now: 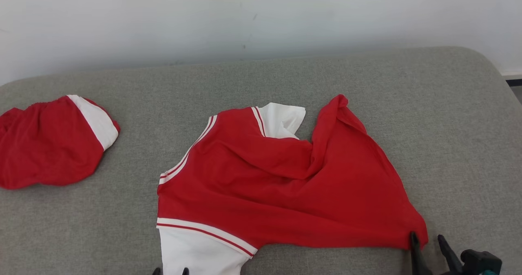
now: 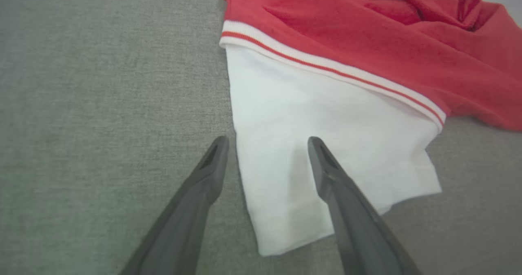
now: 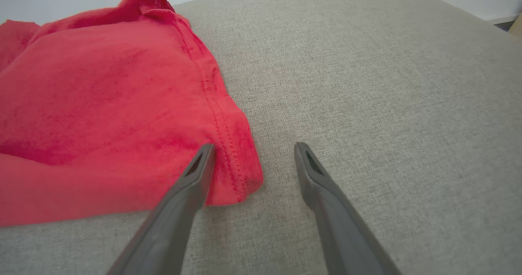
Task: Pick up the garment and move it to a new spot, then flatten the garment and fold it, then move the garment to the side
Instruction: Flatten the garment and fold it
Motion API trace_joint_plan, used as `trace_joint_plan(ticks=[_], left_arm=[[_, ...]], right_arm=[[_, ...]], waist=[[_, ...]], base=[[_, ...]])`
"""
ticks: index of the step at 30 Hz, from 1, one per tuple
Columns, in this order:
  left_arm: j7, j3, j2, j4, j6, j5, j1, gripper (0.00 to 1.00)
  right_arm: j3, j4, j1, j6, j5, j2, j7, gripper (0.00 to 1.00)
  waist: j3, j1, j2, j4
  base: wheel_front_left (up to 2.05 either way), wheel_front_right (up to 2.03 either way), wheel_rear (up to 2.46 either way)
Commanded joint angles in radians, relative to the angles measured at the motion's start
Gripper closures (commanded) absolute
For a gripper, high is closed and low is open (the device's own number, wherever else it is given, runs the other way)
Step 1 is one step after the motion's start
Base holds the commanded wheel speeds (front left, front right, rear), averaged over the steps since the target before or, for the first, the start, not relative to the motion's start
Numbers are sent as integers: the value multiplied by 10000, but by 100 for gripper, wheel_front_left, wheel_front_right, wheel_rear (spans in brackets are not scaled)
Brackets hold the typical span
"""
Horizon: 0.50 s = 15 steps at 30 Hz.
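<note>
Left fingers (image 2: 326, 173) and right fingers (image 3: 195, 177) are both spread wide, holding nothing. The garment (image 1: 285, 185) lies ahead of them: its white sleeve (image 2: 310, 116) edge sits between the left pair and its red hem corner (image 3: 240, 173) between the right. My worry is they close on one thin layer, or pinch the grey cushion (image 3: 367, 103) underneath too, and a corner slips out mid-lift.

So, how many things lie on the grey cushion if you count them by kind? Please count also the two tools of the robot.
Red shirt with white sleeves: 1
Red garment with a white band, apart at the left: 1
Tools: 2, the left tool and the right tool, both open
Total: 4
</note>
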<state>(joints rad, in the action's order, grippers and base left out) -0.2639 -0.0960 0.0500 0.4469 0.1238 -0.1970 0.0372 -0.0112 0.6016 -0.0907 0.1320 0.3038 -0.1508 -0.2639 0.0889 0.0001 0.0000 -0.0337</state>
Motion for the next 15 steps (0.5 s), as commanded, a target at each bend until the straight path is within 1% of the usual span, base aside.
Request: trace_joint_plan(ticks=[1,7,8,9,10,11,15], left_arm=[[-7,-41,13,164,43,-216,-132,0],[16,-421,6,800,51,-616,-154,0],[33,-554,-4,937,58,-770,-140,0],[45,-681,-12,1006,64,-846,-167,12],[45,-681,-12,1006,64,-846,-167,12],[51,-921,-20,1013,75,-936,-219,100],[17,-978,-9,702,79,-1120,-310,100]], right_arm=[[97,284,-105,-27,189,85,-7,0],[548,909,-330,-27,688,301,-7,0],[673,964,-342,-27,813,339,-5,36],[770,983,-350,-27,950,359,-5,58],[770,983,-350,-27,950,359,-5,58],[938,934,-349,-27,1234,392,-5,100],[1147,571,-314,-27,1416,342,-7,100]], waist=[[62,-1,0,-9],[66,-1,0,-2],[50,-1,0,1],[34,-1,0,13],[34,-1,0,13],[10,-1,0,36],[-14,-1,0,76]], base=[[0,0,0],[0,0,0],[0,0,0],[0,0,0],[0,0,0],[0,0,0],[0,0,0]])
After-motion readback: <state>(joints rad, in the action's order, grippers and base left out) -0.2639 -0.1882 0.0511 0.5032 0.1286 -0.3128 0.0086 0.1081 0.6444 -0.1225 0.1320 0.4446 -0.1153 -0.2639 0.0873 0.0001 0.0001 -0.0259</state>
